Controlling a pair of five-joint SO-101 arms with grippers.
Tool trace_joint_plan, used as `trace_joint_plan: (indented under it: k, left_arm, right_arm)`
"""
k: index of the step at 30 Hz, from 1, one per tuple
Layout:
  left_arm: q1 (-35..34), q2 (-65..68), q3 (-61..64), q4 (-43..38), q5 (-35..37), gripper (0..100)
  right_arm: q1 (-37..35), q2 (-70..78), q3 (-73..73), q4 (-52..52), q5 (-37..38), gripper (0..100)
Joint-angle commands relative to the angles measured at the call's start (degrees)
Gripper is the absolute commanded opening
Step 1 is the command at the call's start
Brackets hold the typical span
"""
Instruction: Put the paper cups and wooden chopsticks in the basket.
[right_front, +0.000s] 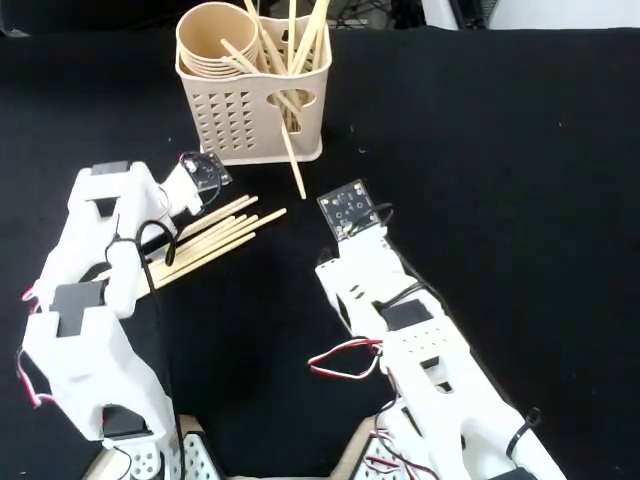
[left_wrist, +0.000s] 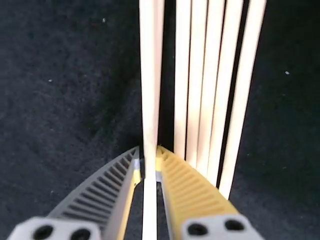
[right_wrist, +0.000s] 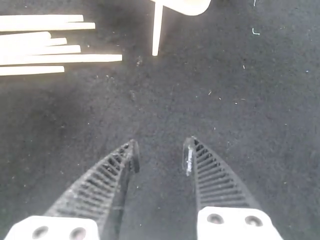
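Note:
A beige slotted basket (right_front: 250, 110) stands at the back of the table. A stack of paper cups (right_front: 215, 45) sits in one compartment and several wooden chopsticks (right_front: 295, 35) in the other. One chopstick (right_front: 293, 165) slants from the basket's side hole down to the cloth. Several loose chopsticks (right_front: 215, 235) lie in a bundle in front of the basket. My left gripper (left_wrist: 149, 167) is shut on wooden chopsticks (left_wrist: 151, 90) at the edge of that bundle, with the other chopsticks (left_wrist: 215, 90) beside them. My right gripper (right_wrist: 160, 152) hovers open over bare cloth, holding nothing.
A black cloth (right_front: 500, 180) covers the table, with free room to the right of the basket. The right wrist view shows the basket's base (right_wrist: 182, 5), the slanting chopstick (right_wrist: 157, 27) and the bundle's ends (right_wrist: 55, 50) ahead of the fingers. Loose wires (right_front: 345, 355) trail along the right arm.

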Motion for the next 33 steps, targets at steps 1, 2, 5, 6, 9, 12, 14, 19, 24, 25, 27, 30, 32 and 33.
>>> trace_joint_plan:
  k: [1,2,5,6,9,12,14,19,24,25,27,30,32,33]
  left_arm:
    - [0.04,2.29,-4.44,1.76,-0.70,4]
    - [-0.13,2.73,-5.14,2.29,-0.62,4]
    - [-0.40,3.16,-6.81,3.08,1.67,3]
    - [-0.40,3.08,-7.43,3.52,2.02,3]
    - [-0.40,3.08,-9.98,6.59,2.20,3]
    - [-0.40,3.08,-11.82,8.79,2.37,3]
    - [-0.48,1.76,-12.26,9.23,3.60,3]
    - [-1.27,-6.86,-8.66,9.49,3.87,3]
    - [-0.40,-16.79,-1.10,9.05,3.96,3]
    - [-0.22,-18.55,-0.04,9.05,4.22,3]
    - [0.22,-21.71,1.71,8.97,5.63,3]
    - [0.31,-26.46,2.95,8.97,9.49,3]
    - [0.31,-29.89,3.56,8.97,10.02,3]
    - [0.40,-31.56,3.56,8.97,11.34,3]
  right_arm:
    - [-0.79,-1.19,-0.22,-0.79,-0.44,16.3]
    - [-0.79,-1.19,-0.22,-0.79,-0.44,16.3]
    - [-0.79,-1.19,-0.22,-0.79,-0.44,16.3]
    - [-0.79,-1.19,-0.22,-0.79,-0.44,16.3]
    - [-0.79,-1.19,-0.22,-0.79,-0.44,16.3]
    - [-0.79,-1.19,-0.22,-0.79,-0.44,16.3]
    - [-0.79,-1.19,-0.22,-0.79,-0.44,16.3]
    - [-0.79,-1.19,-0.22,-0.79,-0.44,16.3]
    - [-0.79,-1.19,-0.31,-0.79,-0.44,16.3]
    - [-0.79,-1.19,-0.31,-0.79,-0.44,16.3]
    - [-0.79,-1.19,-0.31,-0.79,-0.44,16.3]
    - [-0.79,-1.19,-0.31,-0.79,-0.44,16.3]
    - [-0.79,-1.19,-0.31,-0.79,-0.44,16.3]
    - [-0.79,-1.19,-0.31,-0.79,-0.44,16.3]
